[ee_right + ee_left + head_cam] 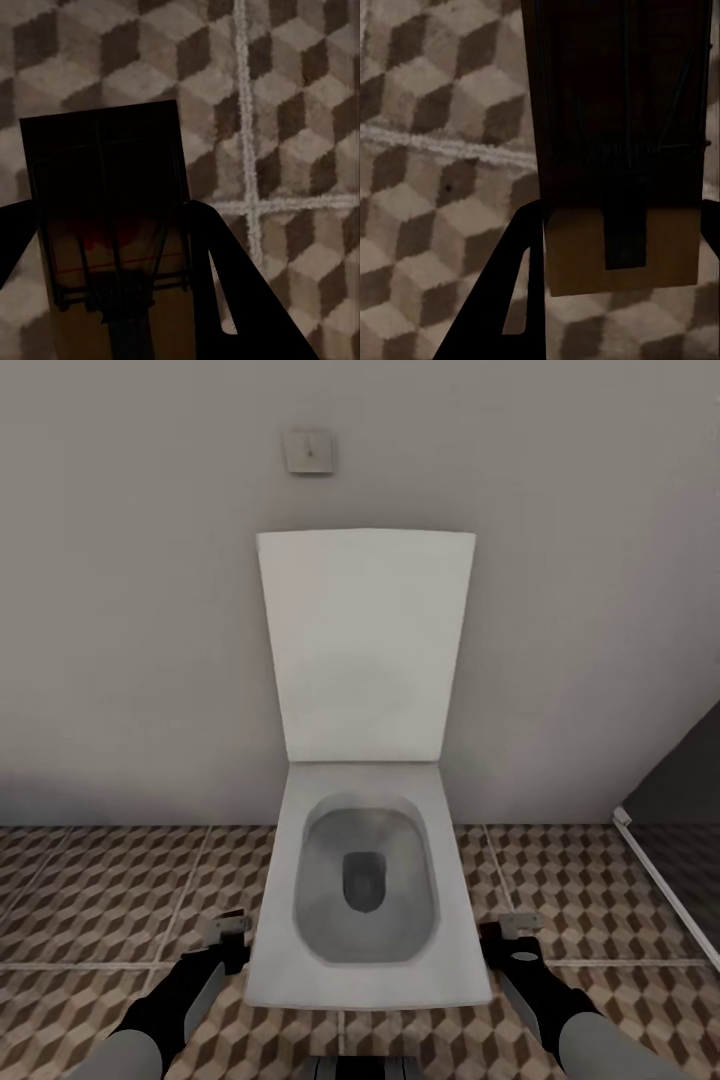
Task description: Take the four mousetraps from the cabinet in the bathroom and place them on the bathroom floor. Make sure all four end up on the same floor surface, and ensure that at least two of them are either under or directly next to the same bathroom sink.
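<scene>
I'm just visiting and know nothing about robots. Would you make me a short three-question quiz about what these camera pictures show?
1. True or false: the toilet straight ahead of the robot has its lid down.
2. Which is the left gripper carrying? A) a mousetrap B) a sponge C) nothing
3. Fill in: the floor below both arms is tiled in a 3D-____ pattern.

Key
1. False. The lid stands upright against the wall and the bowl is open.
2. A. A wooden mousetrap sits between the fingers; the right gripper likewise holds a second mousetrap.
3. Cube.
</scene>
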`<state>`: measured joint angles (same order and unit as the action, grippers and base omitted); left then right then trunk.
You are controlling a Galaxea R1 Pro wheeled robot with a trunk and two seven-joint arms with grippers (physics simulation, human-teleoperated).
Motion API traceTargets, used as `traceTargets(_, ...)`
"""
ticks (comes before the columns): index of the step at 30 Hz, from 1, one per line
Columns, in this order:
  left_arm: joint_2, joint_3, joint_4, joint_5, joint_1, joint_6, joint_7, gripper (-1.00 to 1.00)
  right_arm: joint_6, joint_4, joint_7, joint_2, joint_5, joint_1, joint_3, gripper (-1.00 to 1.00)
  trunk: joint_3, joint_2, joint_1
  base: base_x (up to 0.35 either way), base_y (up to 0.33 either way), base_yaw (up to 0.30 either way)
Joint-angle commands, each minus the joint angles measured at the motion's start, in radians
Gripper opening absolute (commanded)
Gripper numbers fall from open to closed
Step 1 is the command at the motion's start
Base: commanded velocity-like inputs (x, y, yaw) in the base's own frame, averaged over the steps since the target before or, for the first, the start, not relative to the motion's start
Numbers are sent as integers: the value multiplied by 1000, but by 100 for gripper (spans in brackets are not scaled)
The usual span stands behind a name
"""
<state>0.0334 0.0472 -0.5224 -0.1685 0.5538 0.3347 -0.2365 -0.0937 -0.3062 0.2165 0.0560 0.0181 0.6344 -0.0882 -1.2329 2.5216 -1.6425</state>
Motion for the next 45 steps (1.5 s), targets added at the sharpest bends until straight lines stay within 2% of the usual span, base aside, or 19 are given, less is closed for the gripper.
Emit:
traceTargets(1,1,5,-2,-10,0,5,-7,-100,-7,-2,6,1,5,0,-9,-100,-1,0,0,0,-77,0)
traceTargets(16,1,6,-2,-10,0,3,-7,-100,-6,-2,7,1,5,0,-10,-100,-1,0,0,0,-12,0)
traceTargets(45,3,6,-3,-9,0,3,-7,-100,-6,-2,7,1,4,0,-8,-100,-1,0,0,68,0,0)
